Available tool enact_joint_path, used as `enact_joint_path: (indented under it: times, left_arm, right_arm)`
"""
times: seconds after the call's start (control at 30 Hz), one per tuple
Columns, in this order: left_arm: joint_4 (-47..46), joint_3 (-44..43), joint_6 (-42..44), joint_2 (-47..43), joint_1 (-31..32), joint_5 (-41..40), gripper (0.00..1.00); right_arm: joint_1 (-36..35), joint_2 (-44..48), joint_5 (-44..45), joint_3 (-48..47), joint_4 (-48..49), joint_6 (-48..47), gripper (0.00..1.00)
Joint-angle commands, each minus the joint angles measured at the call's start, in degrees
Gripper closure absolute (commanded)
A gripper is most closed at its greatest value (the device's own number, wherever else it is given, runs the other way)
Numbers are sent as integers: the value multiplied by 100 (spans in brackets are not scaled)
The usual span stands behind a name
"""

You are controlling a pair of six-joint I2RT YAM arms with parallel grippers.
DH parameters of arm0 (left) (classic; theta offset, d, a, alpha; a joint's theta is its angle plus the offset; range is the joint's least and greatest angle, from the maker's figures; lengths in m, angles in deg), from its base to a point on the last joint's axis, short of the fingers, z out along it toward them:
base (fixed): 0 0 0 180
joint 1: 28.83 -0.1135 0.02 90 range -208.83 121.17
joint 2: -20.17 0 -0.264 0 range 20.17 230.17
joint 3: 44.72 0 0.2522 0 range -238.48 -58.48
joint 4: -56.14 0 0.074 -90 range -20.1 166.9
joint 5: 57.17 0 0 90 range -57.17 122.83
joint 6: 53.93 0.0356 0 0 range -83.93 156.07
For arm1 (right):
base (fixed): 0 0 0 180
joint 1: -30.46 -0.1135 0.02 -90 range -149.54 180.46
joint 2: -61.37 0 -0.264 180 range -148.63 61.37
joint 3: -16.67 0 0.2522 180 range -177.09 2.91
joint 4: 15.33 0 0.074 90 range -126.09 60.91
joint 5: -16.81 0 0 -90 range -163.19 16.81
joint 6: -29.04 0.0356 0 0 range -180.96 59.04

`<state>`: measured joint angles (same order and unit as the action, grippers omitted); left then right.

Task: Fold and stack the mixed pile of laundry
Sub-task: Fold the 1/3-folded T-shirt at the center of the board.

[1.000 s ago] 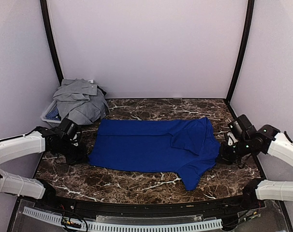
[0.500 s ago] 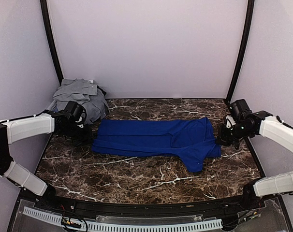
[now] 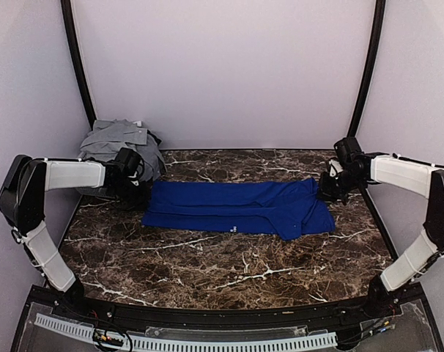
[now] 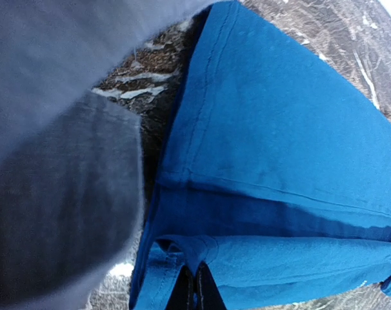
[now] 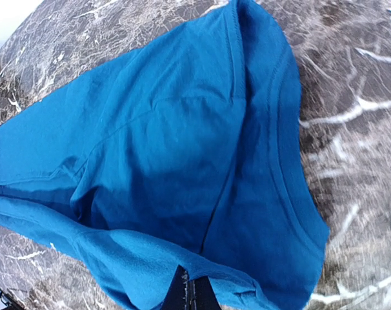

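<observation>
Fold step: left gripper [image 4: 194,279] & right gripper [image 5: 189,282] both pinched tight on the blue T-shirt [image 3: 229,206], one at each end; shirt lies doubled over btwn them; next, I think: let go gently, then fold it across.

Reads as soft, matt knit cloth across the blue T-shirt [image 3: 237,207], hems neatly stitched. Gleams faintly on the table [image 3: 207,264]: smooth, dark, white-veined stone look. Looks matt and soft on the grey garments [image 3: 119,143] too. Shows smooth white plastic along the left arm [image 3: 72,174].
</observation>
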<state>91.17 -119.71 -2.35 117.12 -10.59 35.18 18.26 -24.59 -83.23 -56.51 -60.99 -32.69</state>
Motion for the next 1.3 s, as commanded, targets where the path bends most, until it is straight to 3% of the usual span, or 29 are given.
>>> enact_joint_path:
  times: [0.0, 0.67, 0.77, 0.87, 0.93, 1.1, 1.27]
  left_arm:
    - [-141, -158, 122, 100, -40, -162, 100]
    - [63, -675, 323, 799, -48, -731, 99]
    - [174, -703, 391, 783, -44, -666, 84]
    - [95, -583, 520, 400, -40, -626, 54]
    - [13, -460, 587, 27, -40, -690, 44]
    - [7, -441, 938, -619, -40, -569, 37]
    - [-577, -236, 1294, -894, 205, 792, 33]
  right_arm:
    - [60, -367, -44, -248, 418, -182, 100]
    - [193, -1550, -253, -841, 672, -390, 100]
    - [225, -1550, -323, -907, 512, -427, 93]
    - [293, -1205, -321, -800, 419, -426, 71]
    - [420, -921, -301, -736, 316, -448, 60]
    - [836, -343, -537, -634, 51, -662, 56]
    - [773, 176, -1544, -64, 158, -576, 57]
